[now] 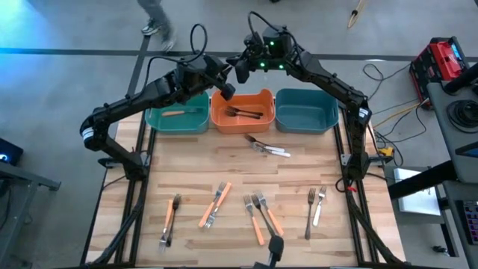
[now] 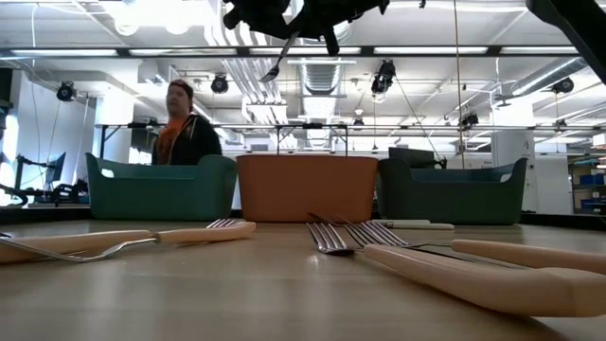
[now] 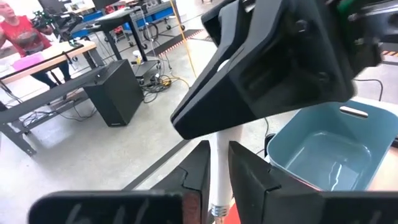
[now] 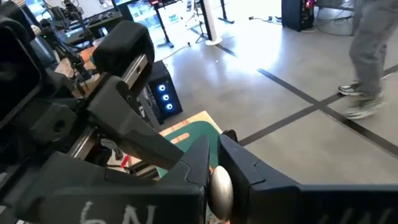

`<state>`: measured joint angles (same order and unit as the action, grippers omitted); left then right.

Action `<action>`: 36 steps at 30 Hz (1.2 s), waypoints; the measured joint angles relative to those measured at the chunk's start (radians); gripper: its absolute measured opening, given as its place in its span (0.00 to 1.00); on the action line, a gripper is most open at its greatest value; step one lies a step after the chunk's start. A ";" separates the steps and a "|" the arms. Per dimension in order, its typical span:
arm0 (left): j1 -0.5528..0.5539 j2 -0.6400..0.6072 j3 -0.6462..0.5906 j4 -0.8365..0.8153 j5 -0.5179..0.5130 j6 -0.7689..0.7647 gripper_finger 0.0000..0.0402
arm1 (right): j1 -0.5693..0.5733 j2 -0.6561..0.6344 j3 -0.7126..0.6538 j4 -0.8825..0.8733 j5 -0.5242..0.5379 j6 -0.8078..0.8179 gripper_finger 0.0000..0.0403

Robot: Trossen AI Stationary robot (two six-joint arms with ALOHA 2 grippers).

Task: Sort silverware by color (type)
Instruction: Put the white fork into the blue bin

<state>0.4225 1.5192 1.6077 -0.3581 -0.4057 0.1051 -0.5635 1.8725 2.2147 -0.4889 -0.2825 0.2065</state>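
My two grippers meet high above the orange bin (image 1: pixel 240 112) at the table's far side. A white-handled fork (image 2: pixel 277 59) hangs between them, its tines slanting down. My left gripper (image 1: pixel 224 90) is shut on the handle. My right gripper (image 1: pixel 243 72) is shut on the handle's rounded end. Each wrist view shows the other gripper close in front. The green bin (image 1: pixel 177 117) holds an orange fork, the orange bin dark-handled forks. Several orange, white and silver forks (image 1: pixel 216 203) lie flat on the table's near half. My left gripper pinches the fork's white handle (image 3: pixel 219 163) between its two fingers, low on the handle toward the metal neck. The fingers come about level from the table's left side. The fork is lifted clear above the bins. My right gripper pinches the handle's rounded free end (image 4: pixel 219 186) between its two fingers, coming about level from the table's right side. The left gripper's fingers (image 4: pixel 134 134) stand right in front of it. The fork hangs clear, tines (image 2: pixel 273 72) lowest.
A blue bin (image 1: pixel 306 110) stands to the right of the orange one. Two white-handled forks (image 1: pixel 269 148) lie just before the bins. A person (image 2: pixel 182 128) stands beyond the table's far edge. The middle strip of the table is bare wood.
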 joint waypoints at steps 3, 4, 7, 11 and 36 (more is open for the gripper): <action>0.000 -0.001 0.000 0.000 0.011 0.001 0.13 | -0.004 0.000 0.000 -0.003 0.016 0.000 0.03; 0.000 -0.002 0.000 0.000 0.017 0.001 0.15 | -0.006 0.000 0.000 -0.007 0.024 0.000 0.03; 0.000 -0.012 0.000 -0.001 0.030 0.001 0.20 | -0.021 0.000 0.000 -0.028 0.031 0.000 0.03; 0.002 -0.034 0.000 -0.009 0.030 0.011 0.30 | -0.055 -0.001 0.000 -0.099 0.102 -0.019 0.03; 0.151 -0.298 -0.021 -0.183 0.056 0.140 0.38 | -0.191 -0.321 -0.357 -0.370 0.451 0.027 0.03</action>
<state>0.5732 1.2214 1.5867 -0.5412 -0.3492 0.2455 -0.7542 1.5517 1.8578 -0.8587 0.1681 0.2333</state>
